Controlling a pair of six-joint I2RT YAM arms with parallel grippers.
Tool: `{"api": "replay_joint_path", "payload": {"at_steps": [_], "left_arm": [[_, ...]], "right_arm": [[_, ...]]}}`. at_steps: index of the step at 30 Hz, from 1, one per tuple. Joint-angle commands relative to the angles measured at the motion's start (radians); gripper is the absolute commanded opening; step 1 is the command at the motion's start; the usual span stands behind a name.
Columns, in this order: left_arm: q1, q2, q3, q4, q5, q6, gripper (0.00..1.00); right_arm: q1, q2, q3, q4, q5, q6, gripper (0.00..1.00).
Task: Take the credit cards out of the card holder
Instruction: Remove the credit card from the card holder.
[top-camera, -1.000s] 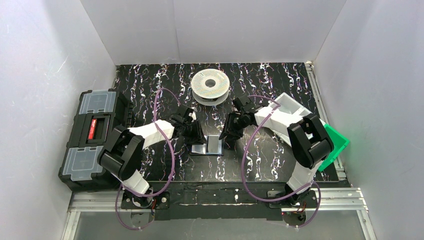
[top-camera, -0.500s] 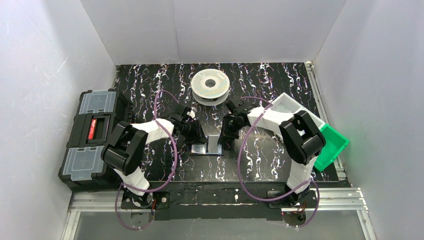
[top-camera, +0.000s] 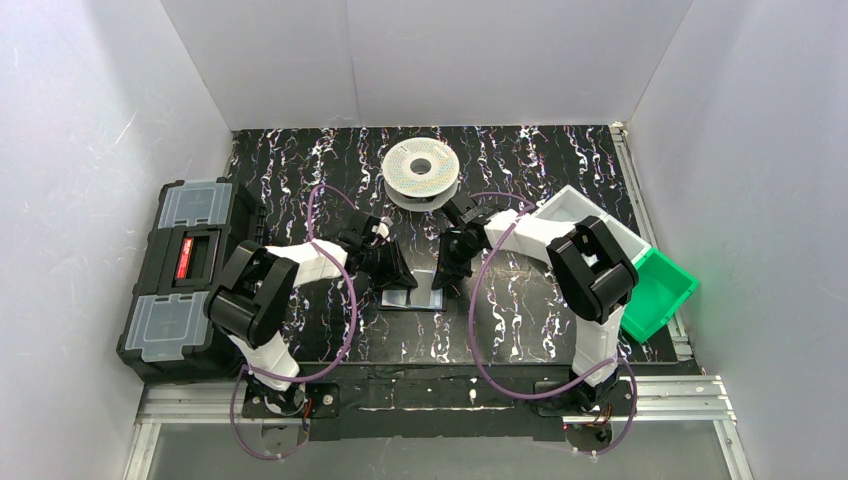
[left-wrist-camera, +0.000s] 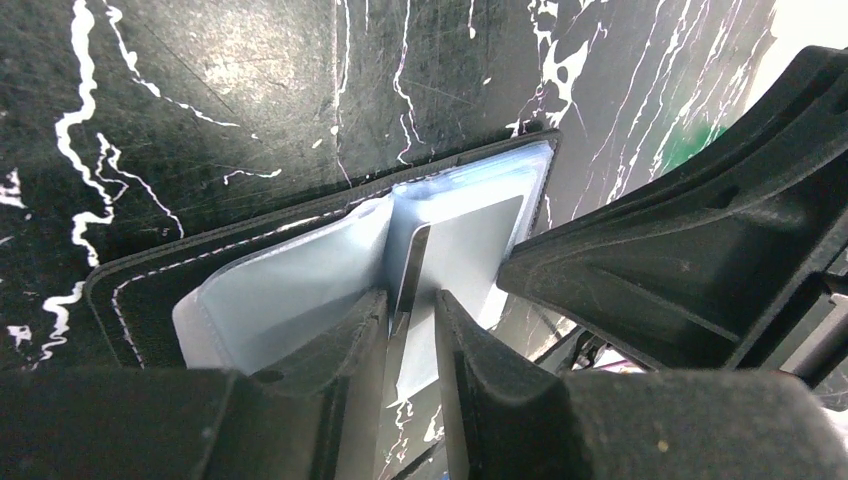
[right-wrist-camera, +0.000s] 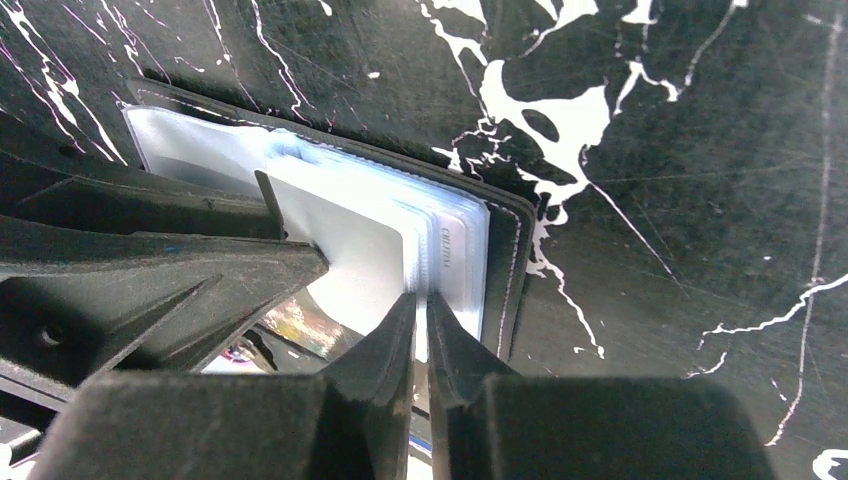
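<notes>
Holder lay open on tabletop, left hand pinching upright leaf. Right hand had just closed down onto sleeve edge; extraction looked ready, card grip unclear.

Right hand has slid toward nine o'clock, further onto the card holder. I see its jaws drawn in from a clear gap to a thin pinch on a pale leaf at the holder's three o'clock edge. The right arm's elbow swung toward nine o'clock with it. The left arm's elbow nudged toward three o'clock. The holder's middle leaf looks steeper now.
</notes>
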Motion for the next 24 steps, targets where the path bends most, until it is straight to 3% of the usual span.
{"api": "replay_joint_path", "payload": {"at_steps": [1, 11, 21, 24], "left_arm": [[-0.003, 0.006, -0.03, 0.03, 0.036, -0.02, 0.22], [0.044, -0.05, -0.075, 0.046, 0.092, -0.042, 0.23], [0.142, -0.082, -0.224, 0.281, 0.226, -0.187, 0.23], [0.151, -0.075, -0.238, 0.308, 0.242, -0.203, 0.18]], "right_arm": [[0.023, 0.041, 0.052, -0.019, 0.026, -0.021, 0.15], [0.021, 0.065, 0.038, -0.044, 0.056, -0.02, 0.13], [0.016, 0.088, 0.043, -0.066, 0.043, -0.018, 0.1], [0.015, 0.096, 0.048, -0.072, 0.039, -0.02, 0.09]]}}
